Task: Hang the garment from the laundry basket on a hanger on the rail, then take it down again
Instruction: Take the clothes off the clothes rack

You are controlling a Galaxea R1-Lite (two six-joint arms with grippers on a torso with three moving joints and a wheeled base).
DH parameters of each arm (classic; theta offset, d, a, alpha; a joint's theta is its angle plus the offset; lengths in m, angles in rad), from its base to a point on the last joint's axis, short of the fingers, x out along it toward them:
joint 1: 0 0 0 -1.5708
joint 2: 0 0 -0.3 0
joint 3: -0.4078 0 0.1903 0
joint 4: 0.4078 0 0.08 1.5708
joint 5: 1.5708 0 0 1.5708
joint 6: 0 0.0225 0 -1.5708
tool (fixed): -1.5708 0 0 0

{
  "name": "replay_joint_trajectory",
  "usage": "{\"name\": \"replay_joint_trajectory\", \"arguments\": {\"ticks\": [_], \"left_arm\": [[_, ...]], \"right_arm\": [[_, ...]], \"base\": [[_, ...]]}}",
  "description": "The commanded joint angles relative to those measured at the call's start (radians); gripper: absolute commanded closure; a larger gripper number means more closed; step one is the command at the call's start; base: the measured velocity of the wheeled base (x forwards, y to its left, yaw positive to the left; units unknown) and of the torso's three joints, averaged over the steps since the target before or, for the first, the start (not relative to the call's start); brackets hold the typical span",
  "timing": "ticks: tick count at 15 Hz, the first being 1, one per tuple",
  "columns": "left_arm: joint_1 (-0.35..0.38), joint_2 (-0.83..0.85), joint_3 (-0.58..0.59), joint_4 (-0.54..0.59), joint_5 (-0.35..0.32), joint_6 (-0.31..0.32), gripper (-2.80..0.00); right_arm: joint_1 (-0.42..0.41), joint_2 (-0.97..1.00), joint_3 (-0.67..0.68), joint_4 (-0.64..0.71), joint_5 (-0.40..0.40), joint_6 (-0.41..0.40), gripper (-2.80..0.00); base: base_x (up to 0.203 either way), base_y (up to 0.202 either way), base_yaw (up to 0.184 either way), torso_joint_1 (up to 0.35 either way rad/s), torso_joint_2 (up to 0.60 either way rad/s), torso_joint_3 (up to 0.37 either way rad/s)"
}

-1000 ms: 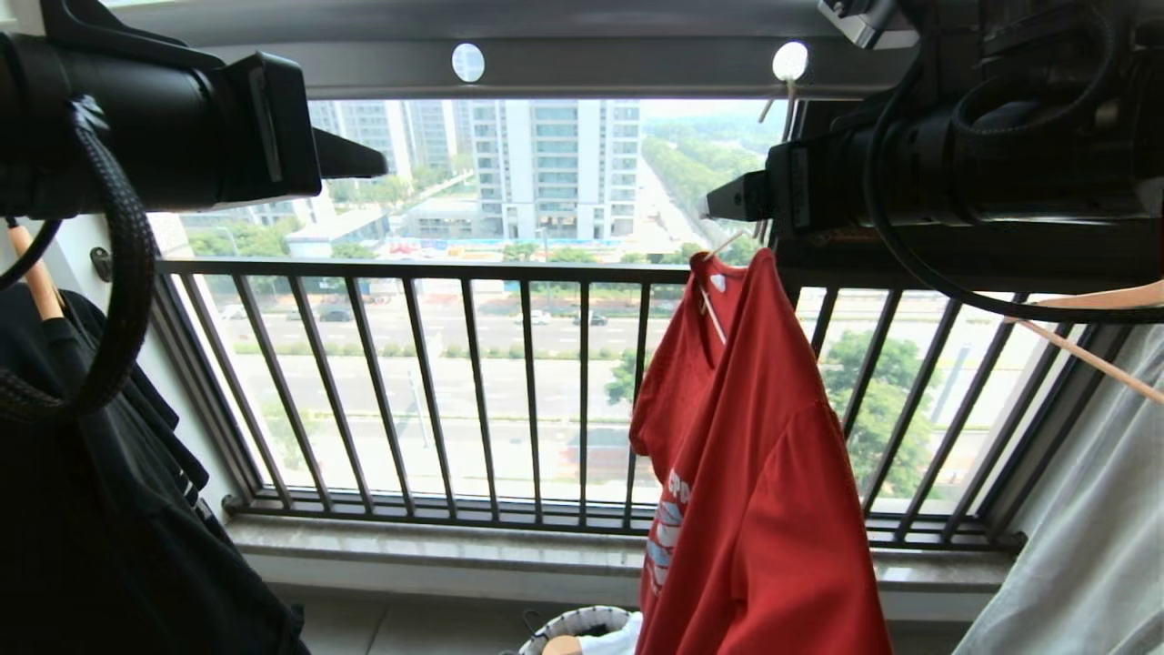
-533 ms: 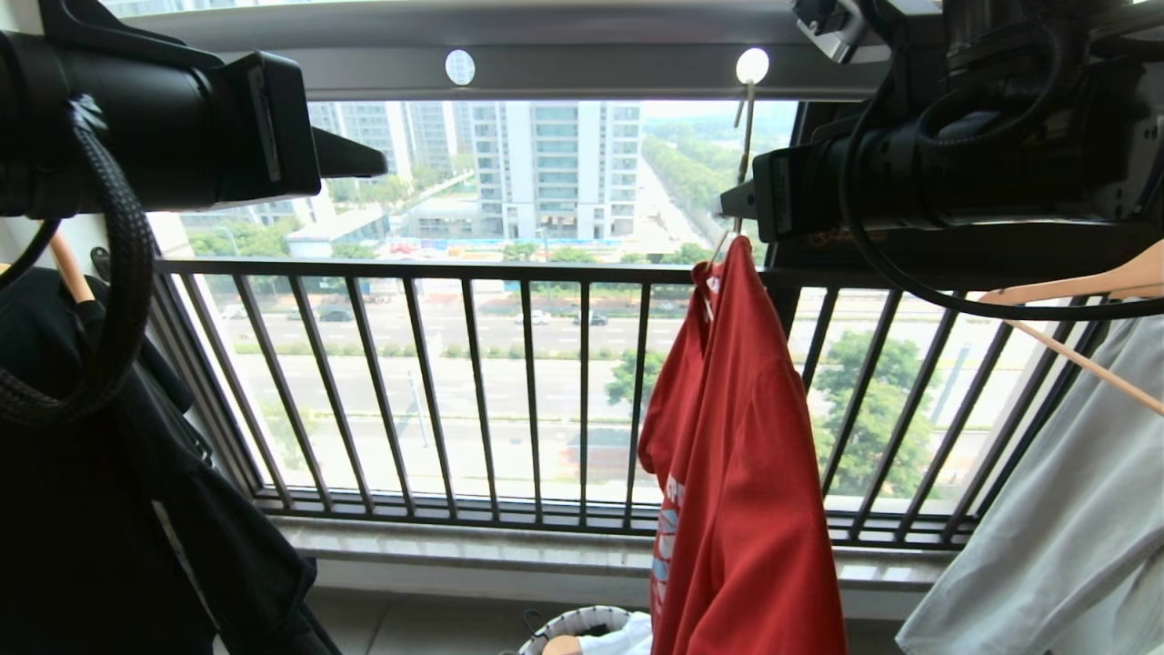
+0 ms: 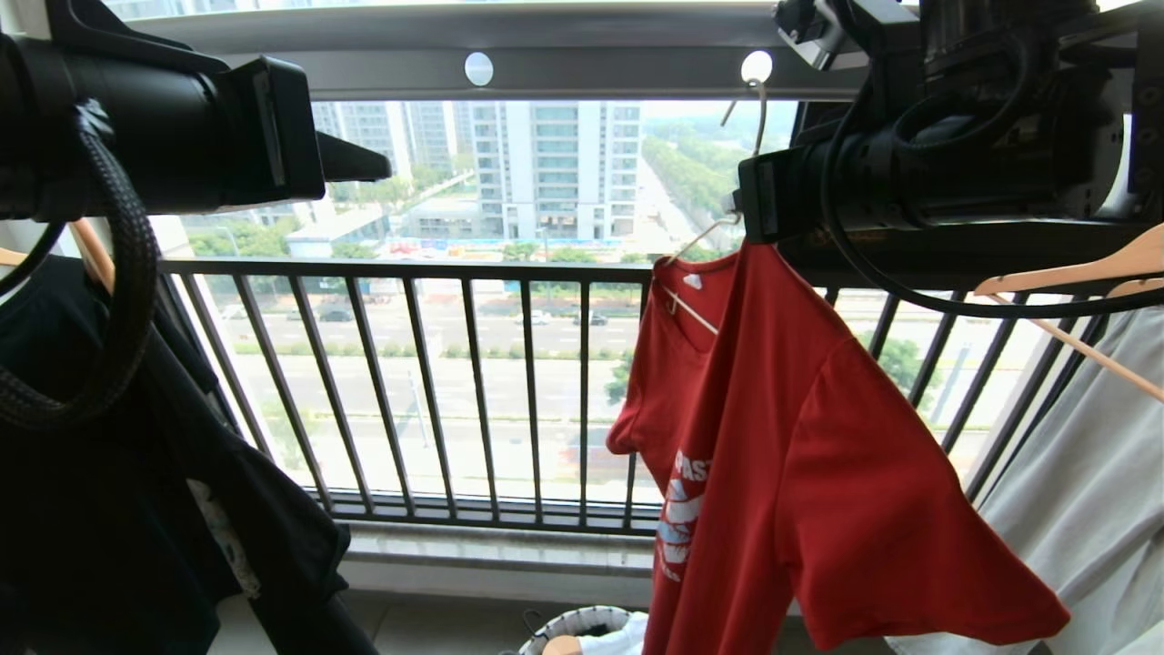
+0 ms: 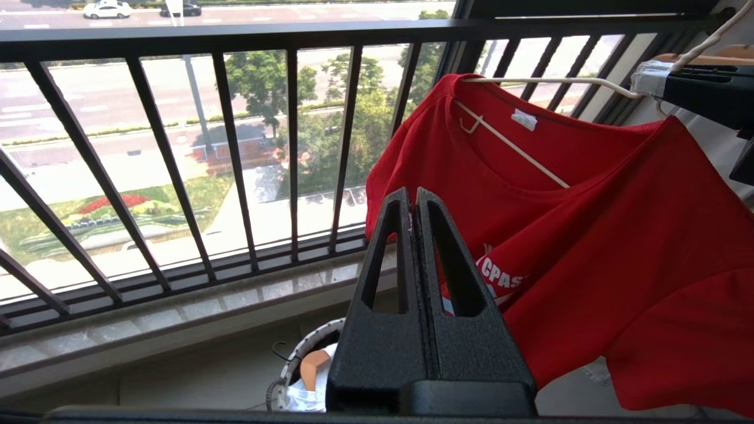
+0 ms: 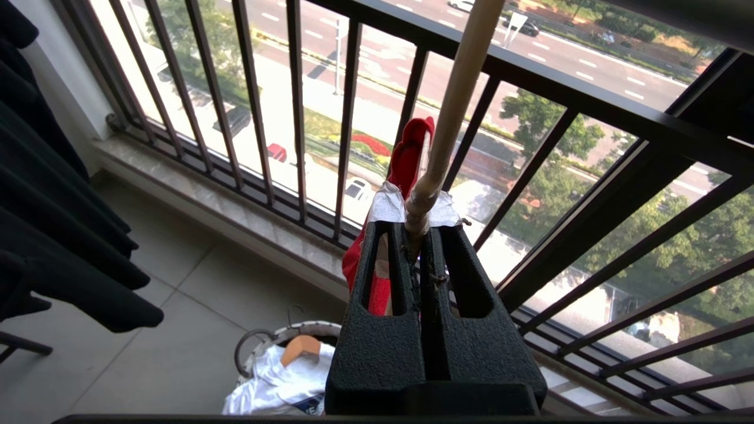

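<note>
1. The red short-sleeved T-shirt (image 3: 782,437) with white lettering and a light-blue-and-white print hangs on a thin cream-white wire hanger (image 3: 693,309), whose curved hook sits in a round hole of the long grey metal rail (image 3: 582,68) overhead.
2. The right gripper (image 5: 415,229) is up beside the shirt's collar; its black, tape-tipped fingers (image 5: 386,209) are clamped together on the hanger's twisted neck, with red cloth just behind them.
3. The left gripper (image 4: 412,197) is raised on the left, well apart from the shirt, its two fingers pressed together with nothing between them.
4. The shirt hangs in front of the dark barred window railing (image 3: 436,382), its near sleeve spread out toward the right.
5. Below, on the tiled floor, stands the small round laundry basket (image 3: 573,623) with a white-and-black woven rim; white printed clothes (image 5: 277,377) lie in it.
6. A black shirt (image 3: 100,491) hangs at the far left, and a pale grey garment (image 3: 1082,509) on a thick wooden hanger (image 3: 1073,273) hangs at the far right, near the red sleeve.
</note>
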Motion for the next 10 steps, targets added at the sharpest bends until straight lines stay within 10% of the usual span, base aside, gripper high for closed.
{"name": "replay_joint_trajectory", "arguments": {"ticks": [1, 6, 10], "left_arm": [[-0.001, 0.031, 0.004, 0.002, -0.001, 0.000, 0.00], [-0.001, 0.252, -0.029, -0.004, -0.049, -0.013, 0.00], [0.025, 0.343, -0.036, -0.006, -0.342, -0.049, 0.00]], "right_arm": [[-0.004, 0.017, -0.020, -0.001, 0.001, -0.001, 0.00], [-0.006, 0.019, -0.028, -0.001, 0.009, -0.002, 0.00], [-0.006, 0.010, -0.038, 0.001, 0.026, -0.010, 0.00]], "base": [[0.000, 0.000, 0.000, 0.000, 0.00, 0.000], [0.000, 0.000, 0.000, 0.000, 0.00, 0.000], [0.000, 0.000, 0.000, 0.000, 0.00, 0.000]]}}
